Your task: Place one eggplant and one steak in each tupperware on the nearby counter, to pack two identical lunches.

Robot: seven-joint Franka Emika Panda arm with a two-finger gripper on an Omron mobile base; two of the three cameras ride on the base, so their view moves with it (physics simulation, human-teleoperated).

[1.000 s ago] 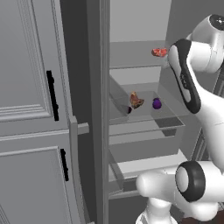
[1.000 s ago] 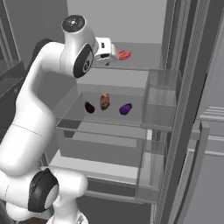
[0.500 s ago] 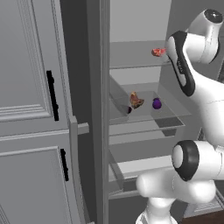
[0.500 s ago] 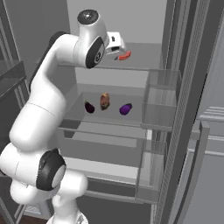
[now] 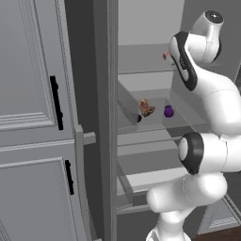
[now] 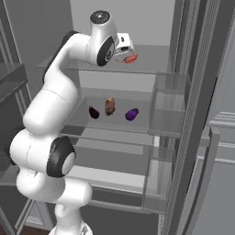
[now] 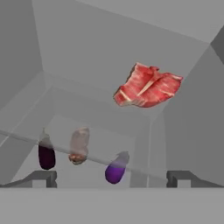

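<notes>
Inside, the open fridge [image 6: 183,114] shows two glass shelves. On the upper shelf [image 6: 151,69] lies a red steak [image 7: 148,85], flat, toward the back right as the hand view frames it. The gripper [image 6: 125,51] sits at that shelf's height, just short of the steak and not touching it. Its finger tips [image 7: 42,177] stand wide apart at the bottom corners of the hand view, nothing between them.

Lower shelf [image 6: 114,126]: three items in a loose row, apart from each other. A dark eggplant [image 6: 93,112] at left in the right base view, a brownish second steak [image 6: 109,105] in the middle, a brighter purple eggplant [image 6: 131,114] at right. Through the upper glass, the hand view shows the same three blurred.

Fridge door [image 5: 42,122] stands open at left in the left base view, a grey bar handle on it. A clear door bin [image 6: 167,108] hangs right of the lower shelf.
</notes>
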